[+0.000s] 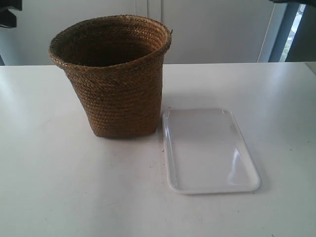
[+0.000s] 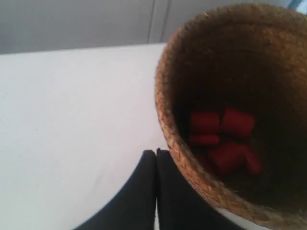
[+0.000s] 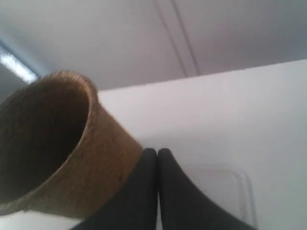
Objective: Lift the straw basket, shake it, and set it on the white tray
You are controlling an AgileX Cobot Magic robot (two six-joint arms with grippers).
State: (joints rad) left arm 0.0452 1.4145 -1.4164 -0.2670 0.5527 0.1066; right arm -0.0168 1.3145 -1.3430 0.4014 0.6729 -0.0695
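The straw basket (image 1: 116,74) stands upright on the white table, just left of the white tray (image 1: 207,148), which lies flat and bare. The left wrist view looks down into the basket (image 2: 192,62), where several red blocks (image 2: 223,136) lie on the dark bottom. My left gripper (image 2: 156,152) is shut and holds nothing, its tips just outside the basket's rim. My right gripper (image 3: 157,151) is also shut and holds nothing, high up and well to the right of the basket. Only the left gripper shows in the exterior view.
The white table (image 1: 59,187) stretches around both objects. A wall and a window frame (image 1: 276,29) stand behind its far edge. Dark arm parts (image 1: 10,15) show at the exterior view's top left corner.
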